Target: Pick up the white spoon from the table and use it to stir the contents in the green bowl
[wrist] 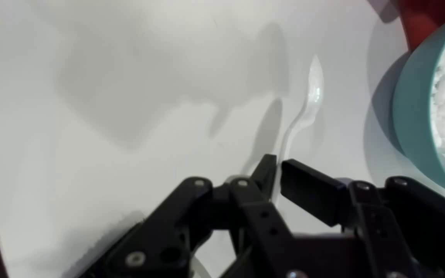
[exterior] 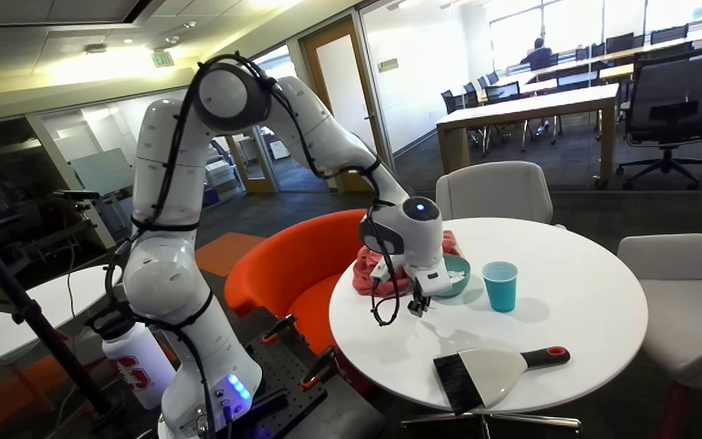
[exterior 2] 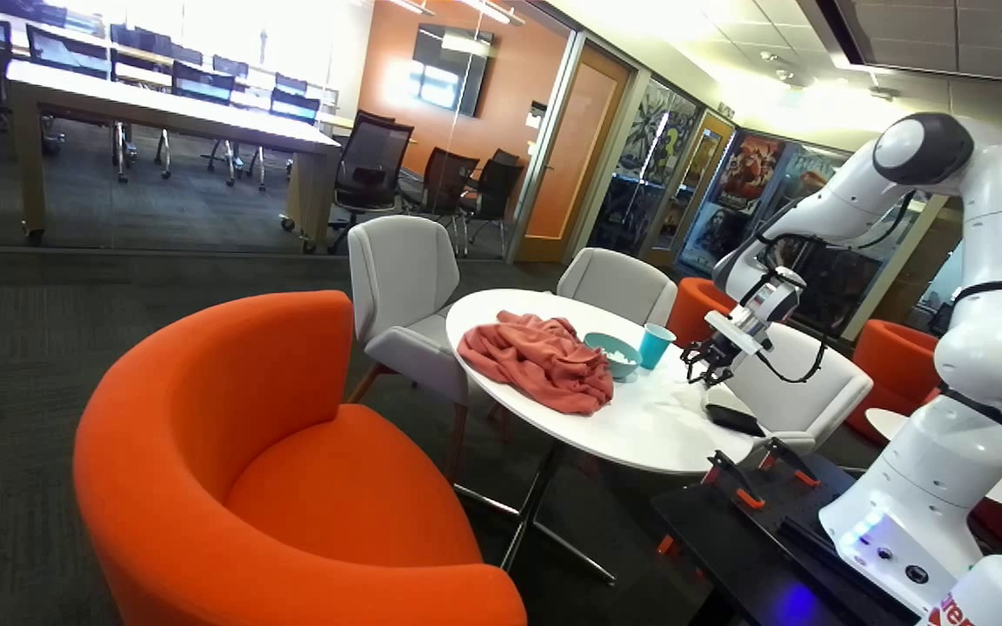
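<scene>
The white spoon (wrist: 314, 90) shows in the wrist view, its bowl end pointing away from my gripper. My gripper (wrist: 279, 164) has its black fingertips closed around the slim handle. The spoon's shadow falls apart from it on the white table (wrist: 149, 185), so it seems raised a little. The green bowl (wrist: 411, 104) with white pieces inside stands right of the spoon. In the exterior views my gripper (exterior: 419, 305) (exterior 2: 708, 361) is low over the table (exterior: 570, 274), near the green bowl (exterior: 462, 285) (exterior 2: 603, 342). The spoon is too faint to make out there.
A teal-blue cup (exterior: 501, 286) stands beside the bowl. A crumpled red cloth (exterior 2: 544, 361) lies on the bowl's other side. A wide scraper (exterior: 491, 373) with a black edge and a red-ended black handle lies near the table's edge. Chairs surround the table.
</scene>
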